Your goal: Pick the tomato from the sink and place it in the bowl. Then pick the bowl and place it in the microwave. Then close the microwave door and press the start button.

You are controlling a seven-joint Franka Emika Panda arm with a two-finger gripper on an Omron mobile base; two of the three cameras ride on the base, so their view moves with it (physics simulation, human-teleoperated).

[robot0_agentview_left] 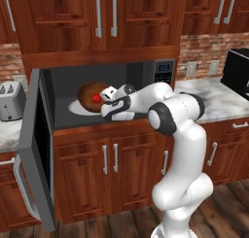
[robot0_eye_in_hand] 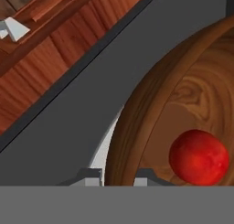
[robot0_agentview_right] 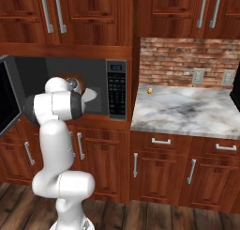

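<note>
Microwave door [robot0_agentview_left: 34,149] hangs wide open, far left of the jaws, black window edge-on. Toaster [robot0_agentview_left: 10,101] on the counter beyond it. Inside the microwave [robot0_agentview_left: 104,86], the white turntable [robot0_agentview_left: 77,107] carries the bowl [robot0_agentview_left: 90,97], tipped so its brown inside faces outward; the tomato [robot0_agentview_left: 96,99] sits in it, just left of the hand. Gripper [robot0_agentview_left: 108,98] is reached into the cavity at the bowl's right rim. Hand view: bowl [robot0_eye_in_hand: 183,118] rim runs down between the two fingertips [robot0_eye_in_hand: 90,178], one tip outside the wall, one inside, so the jaws straddle and appear to pinch the rim; tomato [robot0_eye_in_hand: 199,157] lies inside the bowl, beside the inner tip. Turntable [robot0_eye_in_hand: 103,150] shows as a pale sliver between the bowl wall and the outer tip. Keypad panel [robot0_agentview_right: 116,89] right of the cavity. Marble counter [robot0_agentview_right: 187,109] further right, with a small yellowish object [robot0_agentview_right: 150,90] near the brick wall.
</note>
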